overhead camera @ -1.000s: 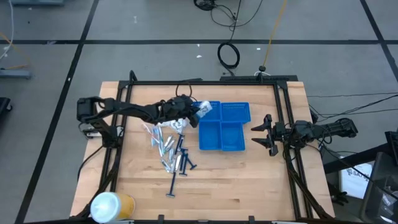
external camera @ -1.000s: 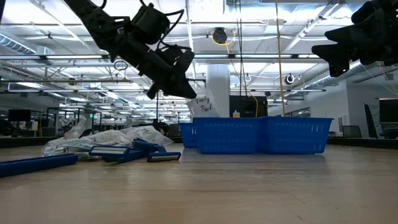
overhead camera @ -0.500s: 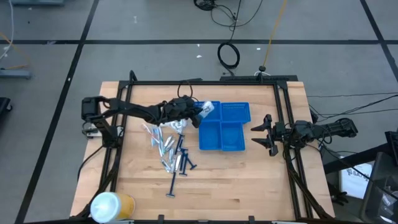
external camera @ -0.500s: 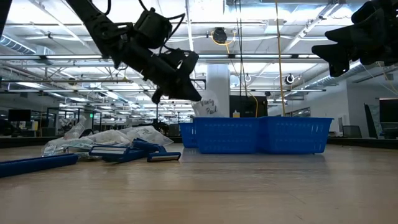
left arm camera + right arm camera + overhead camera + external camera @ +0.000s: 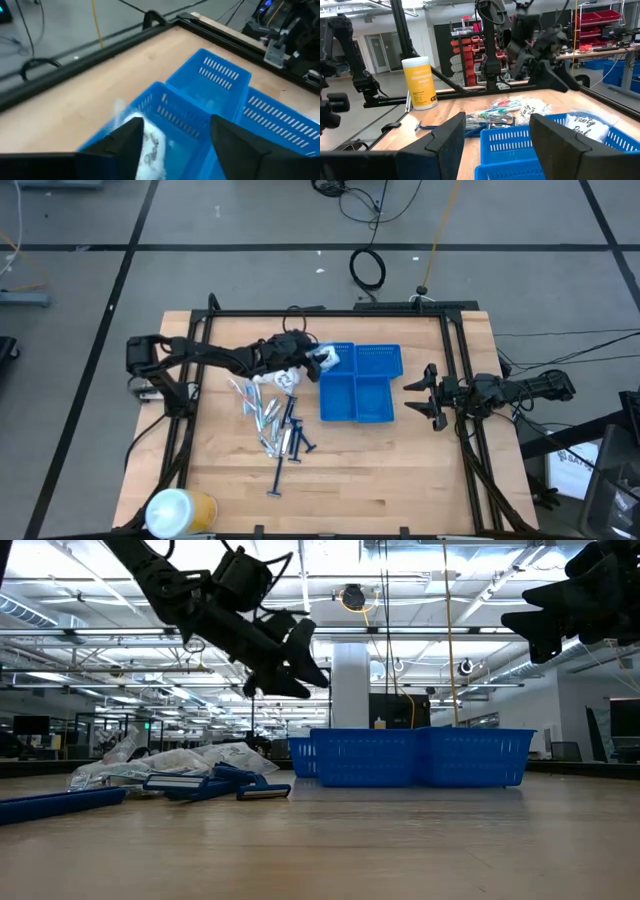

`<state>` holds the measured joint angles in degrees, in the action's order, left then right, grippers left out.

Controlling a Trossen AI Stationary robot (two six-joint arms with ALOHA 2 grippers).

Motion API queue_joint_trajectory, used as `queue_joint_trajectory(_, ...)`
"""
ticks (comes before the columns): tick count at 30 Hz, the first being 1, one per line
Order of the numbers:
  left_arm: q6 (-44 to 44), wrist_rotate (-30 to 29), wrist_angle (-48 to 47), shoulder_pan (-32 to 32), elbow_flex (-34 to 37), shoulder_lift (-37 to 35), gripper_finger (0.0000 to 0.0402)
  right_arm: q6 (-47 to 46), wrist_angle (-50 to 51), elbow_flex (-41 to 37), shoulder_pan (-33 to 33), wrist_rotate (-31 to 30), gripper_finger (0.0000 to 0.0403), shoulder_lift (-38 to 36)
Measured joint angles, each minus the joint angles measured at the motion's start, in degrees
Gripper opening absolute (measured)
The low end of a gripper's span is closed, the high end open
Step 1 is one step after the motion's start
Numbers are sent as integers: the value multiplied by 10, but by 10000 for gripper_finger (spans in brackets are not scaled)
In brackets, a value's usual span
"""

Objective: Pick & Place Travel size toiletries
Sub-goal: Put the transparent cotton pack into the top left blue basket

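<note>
My left gripper (image 5: 306, 360) (image 5: 308, 680) hangs open and empty above the far-left corner of the blue compartment tray (image 5: 372, 410). A crinkly white packet (image 5: 328, 359) (image 5: 584, 125) lies in the tray's far-left compartment, and shows blurred between my fingers in the left wrist view (image 5: 147, 140). The other toiletries, silver tubes, pale sticks and dark blue razors, lie in a pile (image 5: 272, 415) on the table left of the tray. One razor (image 5: 279, 478) lies apart, nearer the front. My right gripper (image 5: 424, 395) (image 5: 540, 615) waits open above the table, right of the tray.
A big white-and-yellow tub of wipes stands at the table's near left corner. A black frame (image 5: 330, 313) runs along the table's far and side edges. Bare wood (image 5: 400, 480) lies in front of the tray.
My left gripper has carried the white packet a little toward the tray, then opened and let go. The packet has dropped from below the fingers into the tray's far-left compartment. The gripper has hardly moved since.
</note>
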<state>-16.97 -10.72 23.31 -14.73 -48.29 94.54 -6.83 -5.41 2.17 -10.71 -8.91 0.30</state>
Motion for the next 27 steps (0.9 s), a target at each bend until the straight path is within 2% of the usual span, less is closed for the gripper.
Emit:
queue_joint_trajectory(5,25,-40,-47,0,0,-43,264,0,0,0,0,0,208,0)
queue_joint_trajectory(10,23,-48,-181,0,0,-95,264,0,0,0,0,0,208,0)
queue_joint_trajectory(17,-137,-47,-445,3,0,-180,240,0,0,0,0,0,208,0)
queue_joint_trajectory(22,-205,-42,-545,10,0,-171,221,0,0,0,0,0,208,0)
queue_joint_trajectory(27,-206,-34,-518,21,1,-116,207,0,0,0,0,0,208,0)
